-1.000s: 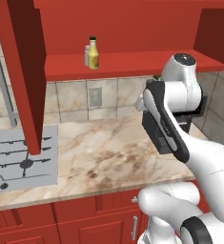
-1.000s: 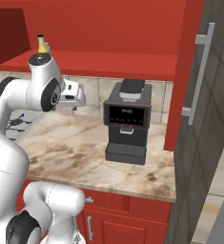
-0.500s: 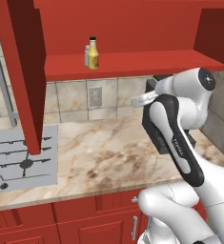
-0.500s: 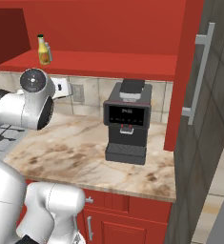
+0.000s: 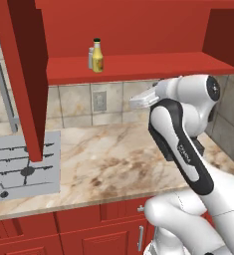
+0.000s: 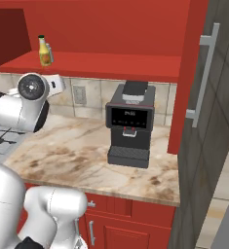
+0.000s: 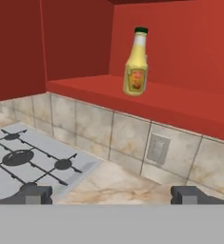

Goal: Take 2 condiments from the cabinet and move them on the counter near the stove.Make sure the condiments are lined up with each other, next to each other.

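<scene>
On the red inner shelf (image 5: 153,65) of the open cabinet stands the yellow bottle (image 5: 97,56) with a dark green cap, and the grey-white shaker (image 5: 90,59) is right behind it. The right base view shows the bottle (image 6: 44,51) and the shaker (image 6: 50,52) side by side. My gripper (image 5: 134,102) hangs open below the shelf, to the right of the bottle, with nothing in it. In the hand view the bottle (image 7: 136,64) stands up and ahead of the open gripper (image 7: 111,194). The stove (image 5: 19,167) lies to the left on the counter (image 5: 113,164).
The cabinet's red door (image 5: 19,74) hangs open over the stove's right edge. A black coffee machine (image 6: 129,124) stands on the counter to the right, beside another open door (image 6: 189,73) with a silver handle. A wall outlet (image 7: 157,148) sits in the tiled backsplash.
The arm has sunk a little and drawn back. The hand has risen slightly to just under the shelf, and its jaws have spread a little wider. The condiments have not moved.
</scene>
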Robot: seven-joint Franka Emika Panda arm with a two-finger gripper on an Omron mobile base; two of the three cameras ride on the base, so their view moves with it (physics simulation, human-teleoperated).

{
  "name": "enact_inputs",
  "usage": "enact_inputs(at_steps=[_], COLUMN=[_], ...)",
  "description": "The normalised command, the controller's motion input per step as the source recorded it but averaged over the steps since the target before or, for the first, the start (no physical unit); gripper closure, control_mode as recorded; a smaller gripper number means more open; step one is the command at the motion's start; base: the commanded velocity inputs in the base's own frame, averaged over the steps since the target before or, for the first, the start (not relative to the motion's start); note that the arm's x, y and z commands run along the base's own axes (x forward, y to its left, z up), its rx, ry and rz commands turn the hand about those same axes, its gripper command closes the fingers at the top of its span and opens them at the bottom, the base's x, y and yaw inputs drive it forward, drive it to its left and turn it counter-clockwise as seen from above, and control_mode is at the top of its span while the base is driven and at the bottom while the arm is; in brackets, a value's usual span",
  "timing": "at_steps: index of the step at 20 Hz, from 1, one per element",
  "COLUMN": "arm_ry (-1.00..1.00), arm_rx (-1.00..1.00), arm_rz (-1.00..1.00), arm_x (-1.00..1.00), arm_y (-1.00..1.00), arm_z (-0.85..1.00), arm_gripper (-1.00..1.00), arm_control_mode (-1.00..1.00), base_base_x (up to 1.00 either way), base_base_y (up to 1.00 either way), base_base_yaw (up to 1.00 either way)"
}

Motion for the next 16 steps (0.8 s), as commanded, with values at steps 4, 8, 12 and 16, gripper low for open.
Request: enact_inputs(at_steps=[4, 8, 12, 16], arm_ry=[0.01, 0.05, 0.06, 0.07], arm_rx=[0.00, 0.00, 0.00, 0.00], arm_rz=[0.00, 0.00, 0.00, 0.00], arm_x=[0.00, 0.08, 0.17, 0.20], arm_y=[0.22, 0.22, 0.20, 0.19], arm_z=[0.39, 0.25, 0.20, 0.21], arm_gripper=[-1.00, -1.00, -1.00, -1.00], arm_control_mode=[-1.00, -1.00, -1.00, -1.00], base_base_x=[0.00, 0.00, 0.00, 0.00], base_base_y=[0.00, 0.00, 0.00, 0.00], base_base_yaw=[0.00, 0.00, 0.00, 0.00])
